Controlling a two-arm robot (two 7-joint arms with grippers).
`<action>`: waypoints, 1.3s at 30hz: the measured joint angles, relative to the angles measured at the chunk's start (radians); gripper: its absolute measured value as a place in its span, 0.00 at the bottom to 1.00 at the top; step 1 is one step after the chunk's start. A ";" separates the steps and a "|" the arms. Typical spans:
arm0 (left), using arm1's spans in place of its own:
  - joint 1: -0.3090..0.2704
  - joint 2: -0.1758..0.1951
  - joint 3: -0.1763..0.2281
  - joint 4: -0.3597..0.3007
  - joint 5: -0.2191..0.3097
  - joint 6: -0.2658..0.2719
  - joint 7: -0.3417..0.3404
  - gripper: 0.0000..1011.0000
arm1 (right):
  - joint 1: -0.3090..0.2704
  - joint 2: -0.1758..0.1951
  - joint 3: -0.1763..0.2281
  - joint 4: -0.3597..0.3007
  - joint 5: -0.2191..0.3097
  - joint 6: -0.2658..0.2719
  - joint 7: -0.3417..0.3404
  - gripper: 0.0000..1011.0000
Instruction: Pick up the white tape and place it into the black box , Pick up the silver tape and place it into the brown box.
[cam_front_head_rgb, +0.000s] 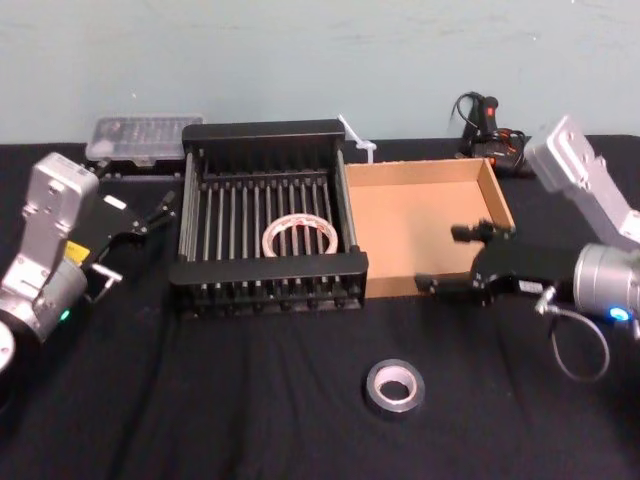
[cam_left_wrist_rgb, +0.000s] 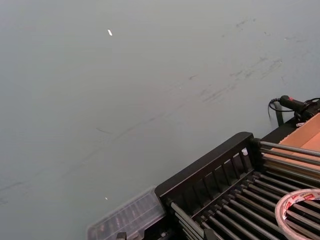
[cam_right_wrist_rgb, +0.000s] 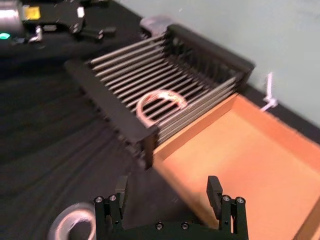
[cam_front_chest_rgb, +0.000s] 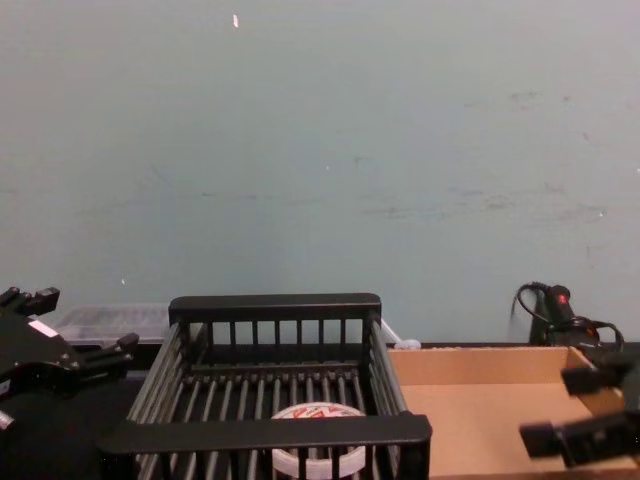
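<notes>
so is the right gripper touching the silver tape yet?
Apart. In the head view the right gripper, fingers open, hovers at the brown box's near edge, and bare black cloth separates it from the silver tape, which lies flat nearer the robot.

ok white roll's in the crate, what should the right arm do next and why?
Probably swing the open right gripper back from the brown box and down over the silver tape, which lies on the cloth outside either box; the white tape already sits in the black box.

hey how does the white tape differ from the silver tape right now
The white tape is pale with red-orange print; the silver tape is dark grey. The white tape lies inside the black box; the silver tape lies on the black tablecloth nearer the robot. Both lie flat, the white one wider, and neither claw holds either.
</notes>
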 joint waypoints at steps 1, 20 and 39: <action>0.000 0.000 0.000 0.000 0.000 0.000 0.000 0.99 | -0.004 0.005 -0.002 -0.004 0.004 0.004 0.002 0.99; 0.000 0.000 0.000 0.000 0.000 0.000 0.000 0.99 | -0.011 0.063 -0.118 -0.033 0.015 0.036 0.044 0.99; 0.000 0.000 0.000 0.000 0.000 0.000 0.000 0.99 | 0.040 0.049 -0.205 0.021 -0.011 0.043 0.065 0.99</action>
